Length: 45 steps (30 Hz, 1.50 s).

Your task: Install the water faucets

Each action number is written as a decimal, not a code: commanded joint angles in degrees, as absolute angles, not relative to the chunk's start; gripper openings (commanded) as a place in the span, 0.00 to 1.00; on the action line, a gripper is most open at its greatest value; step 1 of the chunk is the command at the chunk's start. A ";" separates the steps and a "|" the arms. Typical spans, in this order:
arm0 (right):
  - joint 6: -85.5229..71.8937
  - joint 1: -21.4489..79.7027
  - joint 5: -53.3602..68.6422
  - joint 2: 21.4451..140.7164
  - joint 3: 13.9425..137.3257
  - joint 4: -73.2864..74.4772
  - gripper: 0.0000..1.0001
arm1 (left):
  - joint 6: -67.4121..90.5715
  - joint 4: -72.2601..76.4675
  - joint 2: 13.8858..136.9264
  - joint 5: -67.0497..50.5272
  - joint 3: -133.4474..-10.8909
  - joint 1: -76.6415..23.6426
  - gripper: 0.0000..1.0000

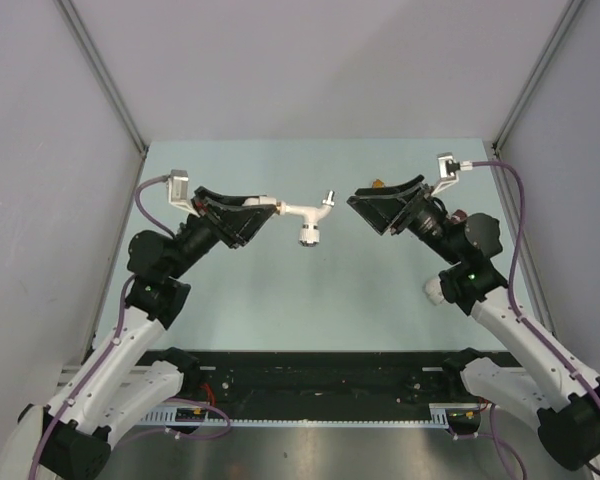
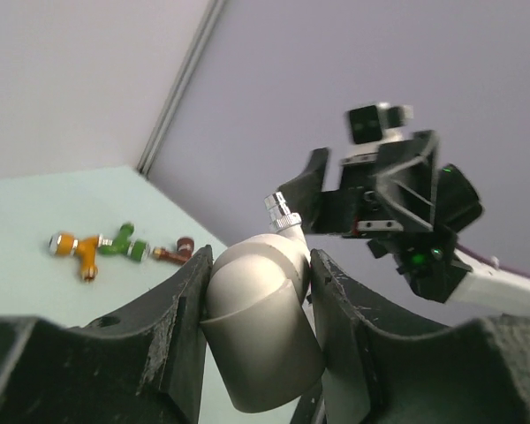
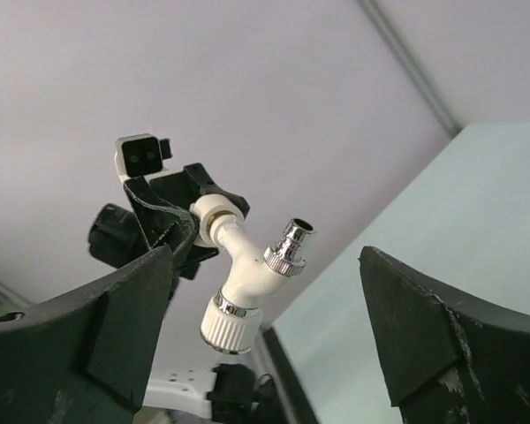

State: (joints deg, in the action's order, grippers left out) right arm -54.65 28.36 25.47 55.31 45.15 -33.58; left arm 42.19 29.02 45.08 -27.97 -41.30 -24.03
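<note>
Pale green table lay below both arms; the left tool clamped the white faucet, while the right tool gaped wide, empty, facing it.

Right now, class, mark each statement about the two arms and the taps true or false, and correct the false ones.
1. The left pincer is shut on the white plastic faucet with a silvery end. True.
2. The right pincer also grips that faucet. False: it is open and apart from it.
3. An orange plastic faucet, a green plastic faucet and a dark red plastic faucet lie on the pale green table. True.
4. The white plastic faucet rests on the table. False: the left pincer holds it up off the table.
</note>
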 commanded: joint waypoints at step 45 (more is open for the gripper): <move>33.80 47.38 28.04 57.21 50.36 -22.92 0.40 | 63.82 9.22 54.93 -35.07 -55.64 -23.03 0.00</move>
State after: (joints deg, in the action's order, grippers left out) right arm 45.54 47.20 26.98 56.75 48.14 -15.31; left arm 64.47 4.78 55.61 -33.52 -52.40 -23.22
